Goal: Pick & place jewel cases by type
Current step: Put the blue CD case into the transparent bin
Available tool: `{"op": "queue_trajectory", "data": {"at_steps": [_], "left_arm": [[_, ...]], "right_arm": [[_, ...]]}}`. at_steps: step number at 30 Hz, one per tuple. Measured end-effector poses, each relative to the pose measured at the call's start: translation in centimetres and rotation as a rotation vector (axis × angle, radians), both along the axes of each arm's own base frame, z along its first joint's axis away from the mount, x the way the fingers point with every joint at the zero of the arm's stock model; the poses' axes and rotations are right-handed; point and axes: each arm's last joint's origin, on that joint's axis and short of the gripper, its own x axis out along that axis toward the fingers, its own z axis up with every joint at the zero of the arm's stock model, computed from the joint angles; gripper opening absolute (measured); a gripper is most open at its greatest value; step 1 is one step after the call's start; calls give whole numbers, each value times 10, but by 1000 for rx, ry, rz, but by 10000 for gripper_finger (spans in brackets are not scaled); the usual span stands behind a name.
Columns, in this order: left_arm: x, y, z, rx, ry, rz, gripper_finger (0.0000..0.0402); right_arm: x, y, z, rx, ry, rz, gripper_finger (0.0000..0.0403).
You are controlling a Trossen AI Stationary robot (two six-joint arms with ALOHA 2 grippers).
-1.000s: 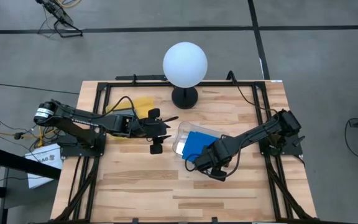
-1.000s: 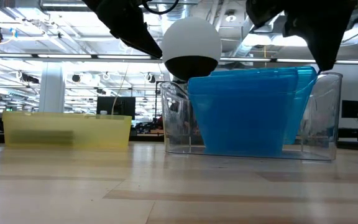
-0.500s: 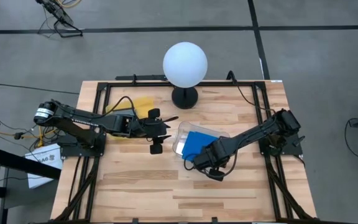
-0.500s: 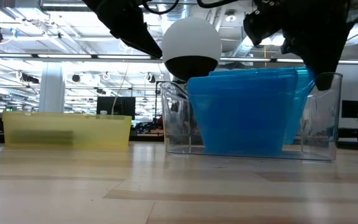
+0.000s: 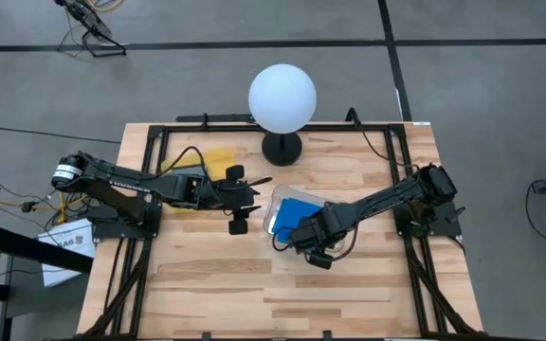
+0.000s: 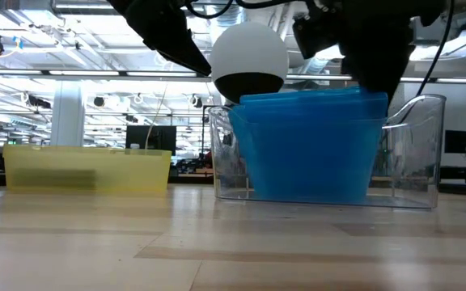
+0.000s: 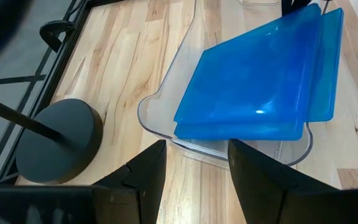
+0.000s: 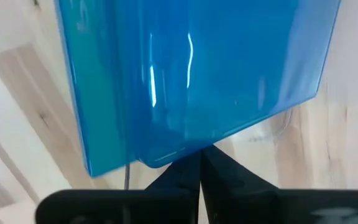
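Observation:
Two or more bright blue jewel cases (image 5: pixel 298 214) (image 6: pixel 306 145) (image 7: pixel 260 81) lie stacked and tilted in the clear plastic tray (image 5: pixel 277 201) (image 6: pixel 417 162) (image 7: pixel 160 109), their lower edges on its floor. My right gripper (image 5: pixel 297 237) (image 8: pixel 201 160) is shut and stands at the stack's near-right edge. My left gripper (image 5: pixel 243 200) (image 7: pixel 194 171) hangs open just left of the clear tray, touching nothing. A grey or dark case shows in the yellow tray. My right gripper meets the rounded edge (image 8: pixel 173 152) of the top blue case with its shut fingertips (image 8: pixel 216 168). Its arm comes from the middle of the table's right side. The case stays tilted in the clear tray and is not lifted.
A yellow shallow tray (image 5: pixel 218 159) (image 6: pixel 87 168) sits behind my left arm. A lamp with a white ball (image 5: pixel 282 98) and a black base (image 5: pixel 281 149) (image 7: pixel 58 140) stands at the far edge. Bare wood lies along the table's near half (image 5: pixel 254 284).
My right gripper has moved toward the table's left, staying shut. The blue cases have slid left inside the clear tray, and the rear case that stuck out to the right has come into line with the front one.

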Motion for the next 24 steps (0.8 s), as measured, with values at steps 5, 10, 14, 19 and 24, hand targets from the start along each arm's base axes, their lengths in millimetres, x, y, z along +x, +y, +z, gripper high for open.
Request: {"op": "queue_trajectory", "data": {"at_steps": [5,10,14,19,24], "left_arm": [[0,0,0,0,0,0,166],[0,0,0,0,0,0,166],[0,0,0,0,0,0,166],[0,0,0,0,0,0,166],[0,0,0,-1,-1,0,166]], "right_arm": [[3,-5,0,-20,-20,6,0],[6,-8,0,-40,-47,8,0],[4,-8,0,-31,-27,7,0],[-3,-7,0,10,60,-16,0],[-3,-3,0,70,59,-27,0]]}}
